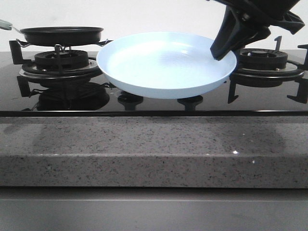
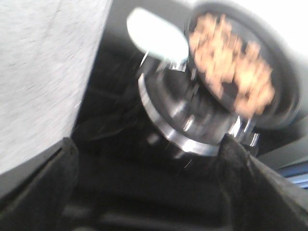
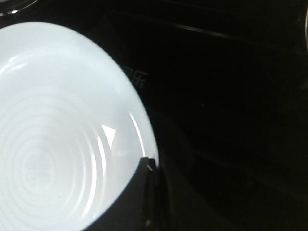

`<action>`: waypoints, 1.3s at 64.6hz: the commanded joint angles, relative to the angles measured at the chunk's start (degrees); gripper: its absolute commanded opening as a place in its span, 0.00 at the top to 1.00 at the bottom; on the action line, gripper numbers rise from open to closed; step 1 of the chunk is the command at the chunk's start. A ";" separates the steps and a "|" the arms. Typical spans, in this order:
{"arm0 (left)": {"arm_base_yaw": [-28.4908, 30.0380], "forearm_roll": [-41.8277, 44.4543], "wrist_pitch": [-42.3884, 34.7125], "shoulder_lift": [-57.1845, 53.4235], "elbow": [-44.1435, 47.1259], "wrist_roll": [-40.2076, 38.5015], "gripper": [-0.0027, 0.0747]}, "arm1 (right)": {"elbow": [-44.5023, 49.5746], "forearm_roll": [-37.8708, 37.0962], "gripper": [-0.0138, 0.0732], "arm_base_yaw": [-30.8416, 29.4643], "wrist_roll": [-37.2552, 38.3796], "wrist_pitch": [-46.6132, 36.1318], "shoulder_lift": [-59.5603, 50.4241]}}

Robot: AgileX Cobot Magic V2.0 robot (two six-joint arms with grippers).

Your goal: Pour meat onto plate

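Note:
The pale blue plate (image 1: 163,65) hangs over the middle of the hob between the two burners, with nothing on it. My right gripper (image 1: 219,50) is shut on its right rim; in the right wrist view one dark finger (image 3: 142,192) lies over the plate (image 3: 57,134) at its edge. The meat (image 2: 231,62) is a reddish-brown pile in the black frying pan (image 1: 61,34), which stands on the left burner. My left gripper (image 2: 147,159) is open, short of the pan, with its fingers wide apart and nothing between them. The left wrist view is blurred.
The pan's pale handle (image 2: 156,33) sticks out to the left (image 1: 4,24). A second burner with black grates (image 1: 267,60) is at the right, behind the right arm. Control knobs (image 1: 190,101) sit under the plate. A grey stone counter edge (image 1: 154,149) runs along the front.

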 commanded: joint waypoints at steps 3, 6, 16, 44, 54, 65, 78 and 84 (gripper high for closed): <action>0.40 -12.03 -1.21 2.48 -3.77 4.40 0.24 | -1.43 1.64 0.92 0.06 -0.68 -2.55 -2.03; 0.40 -14.64 -1.21 4.28 -4.70 4.70 0.24 | -1.43 1.64 0.92 0.06 -0.68 -2.55 -2.03; 0.40 -18.52 -0.96 9.55 -8.33 4.70 0.24 | -1.43 1.64 0.92 0.06 -0.68 -2.55 -2.03; 0.17 -26.35 3.62 22.57 -18.58 4.70 0.24 | -1.43 1.64 0.92 0.06 -0.68 -2.55 -2.03; 0.16 -27.46 5.39 24.88 -20.07 4.70 0.24 | -1.43 1.64 0.92 0.06 -0.68 -2.55 -2.03; 0.16 -27.91 6.73 24.99 -20.04 4.70 0.45 | -1.43 1.64 0.92 0.06 -0.68 -2.55 -2.03; 0.16 -29.50 8.14 24.99 -20.09 4.70 0.69 | -1.43 1.64 0.92 0.06 -0.68 -2.55 -2.03; 0.16 -30.54 9.07 24.99 -20.09 4.80 0.78 | -1.43 1.64 0.92 0.06 -0.68 -2.55 -2.03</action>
